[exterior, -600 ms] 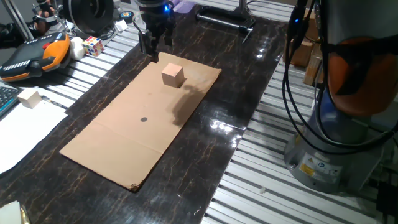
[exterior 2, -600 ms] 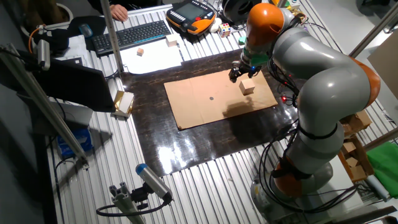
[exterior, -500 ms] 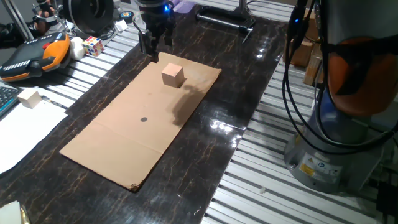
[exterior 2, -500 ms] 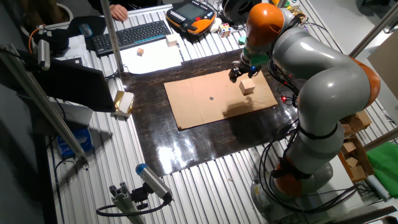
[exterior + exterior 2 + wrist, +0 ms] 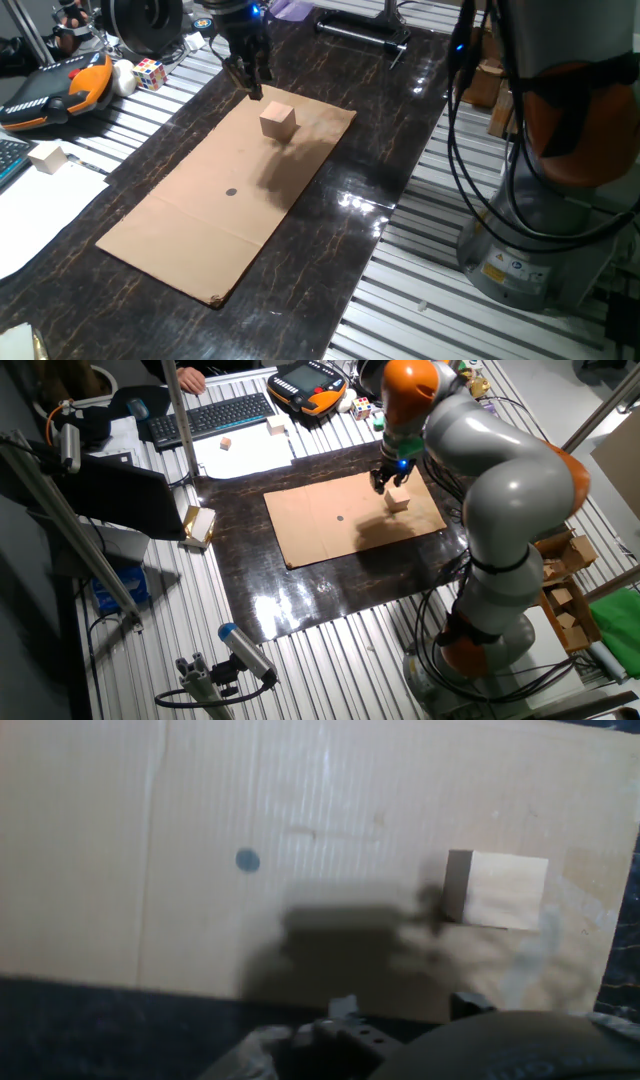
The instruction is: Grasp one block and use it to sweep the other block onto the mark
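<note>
The tan wooden cube (image 5: 278, 120) sits on the brown cardboard (image 5: 190, 235) near its far end; it also shows in the other fixed view (image 5: 398, 500) and the hand view (image 5: 497, 890). The small dark round mark (image 5: 231, 193) lies mid-cardboard, also in the other fixed view (image 5: 340, 517) and the hand view (image 5: 247, 861). My gripper (image 5: 254, 90) hangs high above the cube and just beyond it, on the side away from the mark. It looks open and holds nothing. It shows in the other fixed view (image 5: 384, 482) too. The hand view shows the fingertips at the bottom.
A Rubik's cube (image 5: 148, 72), an orange teach pendant (image 5: 50, 90) and a smaller pale wooden block (image 5: 47, 157) lie beyond the black mat. A keyboard (image 5: 210, 417), white paper (image 5: 245, 452) and a small wooden box (image 5: 198, 525) are off the cardboard.
The arm has swung and the wrist has turned, so the gripper stands slightly rotated in the same place, high above the cube and just beyond it. The cube and the mark have not moved.
</note>
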Tool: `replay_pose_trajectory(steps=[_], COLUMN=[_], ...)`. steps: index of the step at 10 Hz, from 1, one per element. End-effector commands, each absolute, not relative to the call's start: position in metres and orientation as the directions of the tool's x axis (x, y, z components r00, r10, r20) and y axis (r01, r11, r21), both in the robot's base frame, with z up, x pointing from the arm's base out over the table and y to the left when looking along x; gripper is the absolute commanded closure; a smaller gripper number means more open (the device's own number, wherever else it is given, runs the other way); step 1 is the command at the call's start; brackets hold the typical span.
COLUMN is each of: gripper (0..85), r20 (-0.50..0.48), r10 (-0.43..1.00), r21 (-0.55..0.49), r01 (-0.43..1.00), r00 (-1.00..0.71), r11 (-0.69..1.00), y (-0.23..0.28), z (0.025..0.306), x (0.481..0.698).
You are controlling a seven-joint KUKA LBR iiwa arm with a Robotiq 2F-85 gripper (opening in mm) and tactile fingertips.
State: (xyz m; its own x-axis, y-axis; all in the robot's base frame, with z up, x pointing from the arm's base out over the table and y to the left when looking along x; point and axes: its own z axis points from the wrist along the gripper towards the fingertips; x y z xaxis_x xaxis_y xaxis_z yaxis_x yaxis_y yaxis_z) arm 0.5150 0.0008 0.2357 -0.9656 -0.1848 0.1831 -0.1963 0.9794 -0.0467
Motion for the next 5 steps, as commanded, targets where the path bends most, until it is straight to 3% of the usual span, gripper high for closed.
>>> replay_pose_trajectory(steps=[1,5], gripper=[83.3,83.3], r20=[0.226,0.218], r10=[-0.318,-0.319], r21=[-0.047,-0.048], r01=[-0.336,-0.337], r00=[-0.921,-0.922], r11=[0.941,0.94], y=[0.0007,0.0007], z=[0.2357,0.2357], x=[0.5149,0.5149])
